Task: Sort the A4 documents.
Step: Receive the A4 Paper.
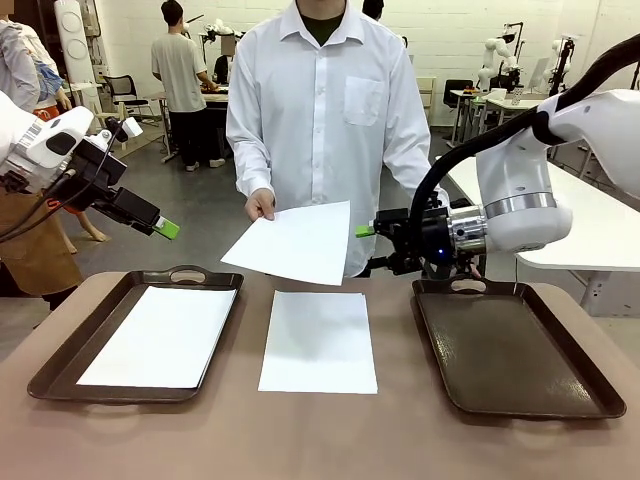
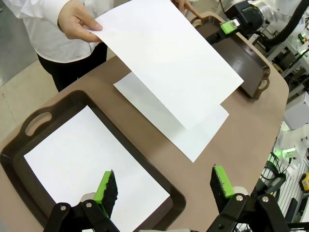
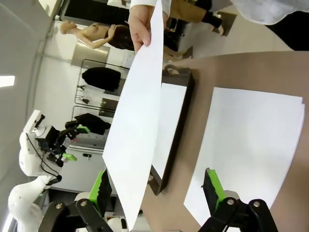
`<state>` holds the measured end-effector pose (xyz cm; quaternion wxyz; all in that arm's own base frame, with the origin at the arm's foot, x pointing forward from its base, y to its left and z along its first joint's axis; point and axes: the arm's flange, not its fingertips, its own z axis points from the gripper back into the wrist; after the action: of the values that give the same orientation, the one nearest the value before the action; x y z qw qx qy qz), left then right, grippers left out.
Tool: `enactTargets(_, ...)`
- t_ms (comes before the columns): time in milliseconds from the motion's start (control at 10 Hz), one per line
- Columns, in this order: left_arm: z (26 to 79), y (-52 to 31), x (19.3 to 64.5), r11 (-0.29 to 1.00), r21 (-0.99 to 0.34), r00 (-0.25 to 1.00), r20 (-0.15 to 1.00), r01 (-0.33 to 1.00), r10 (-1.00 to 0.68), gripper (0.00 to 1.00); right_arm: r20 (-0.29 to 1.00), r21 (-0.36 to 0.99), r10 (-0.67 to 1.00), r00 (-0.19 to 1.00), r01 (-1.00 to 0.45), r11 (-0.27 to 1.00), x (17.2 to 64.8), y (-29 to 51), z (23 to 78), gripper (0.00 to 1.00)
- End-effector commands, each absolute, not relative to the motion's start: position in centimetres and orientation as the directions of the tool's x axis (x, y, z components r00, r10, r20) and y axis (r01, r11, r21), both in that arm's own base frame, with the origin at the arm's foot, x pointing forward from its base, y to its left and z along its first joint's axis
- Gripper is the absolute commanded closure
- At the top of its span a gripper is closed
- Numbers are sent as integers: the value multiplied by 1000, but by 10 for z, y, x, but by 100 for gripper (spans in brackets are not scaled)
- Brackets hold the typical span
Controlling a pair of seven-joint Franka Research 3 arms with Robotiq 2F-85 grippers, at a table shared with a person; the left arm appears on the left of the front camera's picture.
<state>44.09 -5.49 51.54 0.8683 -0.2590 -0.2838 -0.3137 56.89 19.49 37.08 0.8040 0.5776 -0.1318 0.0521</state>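
Three A4 documents are noted. The centre sheet (image 1: 318,341) lies flat on the table (image 1: 320,440) and serves as the reference. Left of it, a second sheet (image 1: 160,335) lies flat inside the left tray (image 1: 60,365). Right of it stands the right tray (image 1: 510,355). Above its far edge, a third sheet (image 1: 292,242) hangs tilted in the air, pinched at one corner by the person's hand (image 1: 261,205). The left gripper (image 2: 163,173) hovers up and left of the centre sheet, over the left tray, jaws spread wide and gripping nothing. The right gripper (image 3: 155,176) hovers right of the centre sheet at the right tray's far end, jaws likewise fully apart, holding nothing and clear of the third sheet.
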Motion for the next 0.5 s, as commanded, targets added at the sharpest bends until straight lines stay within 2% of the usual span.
enactTargets(0, 515, -55, 441, 669, -272, 641, 657, 692, -397, 0, 220, 950, -95, 971, -191, 247, 583, 205, 365, 0)
enactTargets(400, 515, -55, 441, 669, -272, 641, 657, 692, -397, 0, 179, 970, -108, 978, -156, 189, 595, 221, 357, 0)
